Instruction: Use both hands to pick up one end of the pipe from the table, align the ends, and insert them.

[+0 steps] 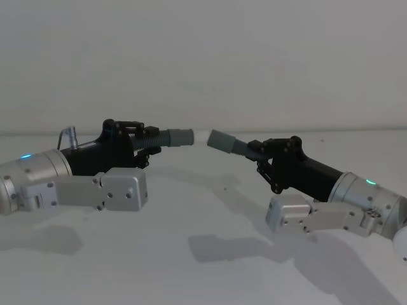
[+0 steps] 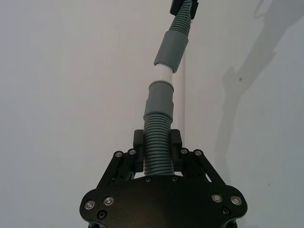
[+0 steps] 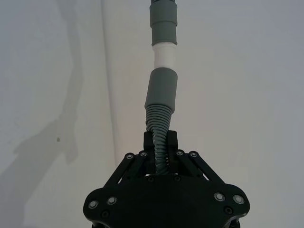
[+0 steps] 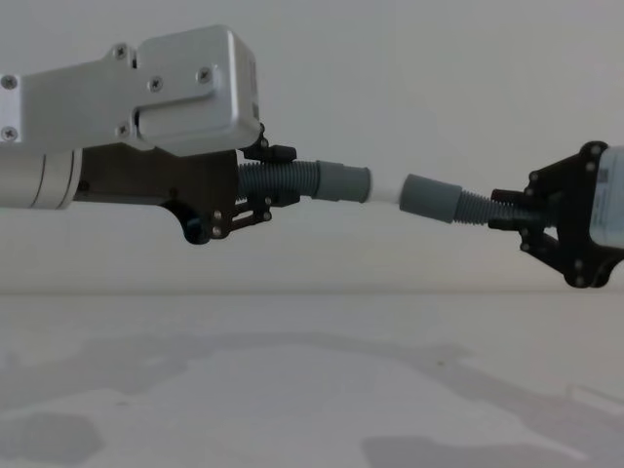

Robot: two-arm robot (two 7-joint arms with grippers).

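We see 2 black plastic grippers on silver-grey arms, each w/ one ribbed dark-grey hose piece, both held above the white matte table point(image 4: 312, 390). On the left, the left gripper point(image 1: 145, 145) has its fingers clamped on the left hose piece point(image 1: 164, 137); its smooth cuff ends in a narrower white tip point(image 4: 386, 192). The tip meets the mouth of the plain grey cuff point(image 4: 430, 198) of the right hose piece point(image 3: 160, 124), pinched by the right gripper point(image 1: 257, 154). The 2 pieces sit at a slight angle.
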